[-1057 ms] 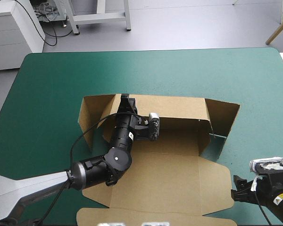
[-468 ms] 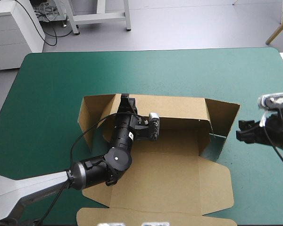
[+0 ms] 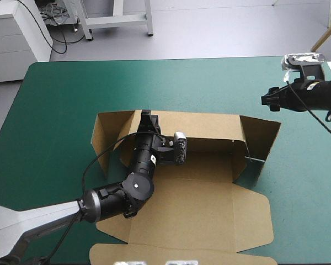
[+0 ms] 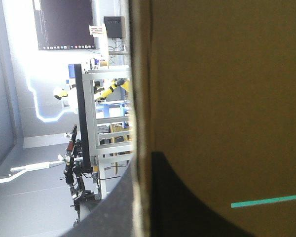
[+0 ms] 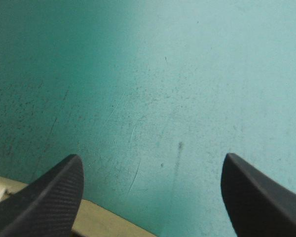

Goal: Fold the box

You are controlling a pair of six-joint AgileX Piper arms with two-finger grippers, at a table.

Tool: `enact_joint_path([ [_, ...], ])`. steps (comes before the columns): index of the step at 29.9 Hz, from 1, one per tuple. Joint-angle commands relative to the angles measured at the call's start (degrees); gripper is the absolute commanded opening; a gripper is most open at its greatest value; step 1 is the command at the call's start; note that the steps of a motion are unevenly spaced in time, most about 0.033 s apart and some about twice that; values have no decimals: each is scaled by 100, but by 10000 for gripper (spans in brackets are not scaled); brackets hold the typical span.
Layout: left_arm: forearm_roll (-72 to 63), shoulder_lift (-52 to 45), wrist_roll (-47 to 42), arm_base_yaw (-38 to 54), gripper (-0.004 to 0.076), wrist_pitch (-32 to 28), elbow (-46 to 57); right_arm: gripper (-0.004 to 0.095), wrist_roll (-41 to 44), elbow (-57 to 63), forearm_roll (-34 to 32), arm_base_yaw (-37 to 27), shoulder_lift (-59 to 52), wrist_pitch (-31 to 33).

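The brown box (image 3: pixel 193 210) lies in the middle of the table with its base and lid flat. Its back wall (image 3: pixel 209 128) and both side flaps stand raised. My left gripper (image 3: pixel 148 116) is shut on the back wall's top edge near its left end. In the left wrist view the board (image 4: pixel 227 98) runs edge-on between the black fingers (image 4: pixel 187 207). My right gripper (image 3: pixel 263 100) hangs open above bare cover, beyond the right flap (image 3: pixel 262 138) toward the table's far right. In the right wrist view its fingers (image 5: pixel 49 197) stand wide apart, with a strip of the box (image 5: pixel 108 226) below them.
The teal-green cover (image 3: pixel 55 110) stretches to the left, right and back of the box. The table's far edge (image 3: pixel 171 59) lies a good way beyond the back wall. The lid's front flap (image 3: pixel 154 255) reaches the near edge.
My right arm has swung from the table's near right corner up to the far right, past the box's right flap. The left arm and the box have not moved.
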Motion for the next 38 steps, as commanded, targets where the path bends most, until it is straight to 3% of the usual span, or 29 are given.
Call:
enact_joint_path([
  [1, 206, -239, -189, -36, -10, 123, -116, 698, -105, -285, 268, -44, 292, -284],
  [24, 206, -239, -277, -36, -10, 135, -116, 647, -554, -264, 443, -44, 695, 1450],
  [31, 206, -239, -373, -36, -10, 121, -116, 647, -768, 533, 621, -6, 190, 1360],
  [38, 220, -239, -524, -36, -10, 121, -116, 647, -1515, 1865, 1213, -6, -795, 548],
])
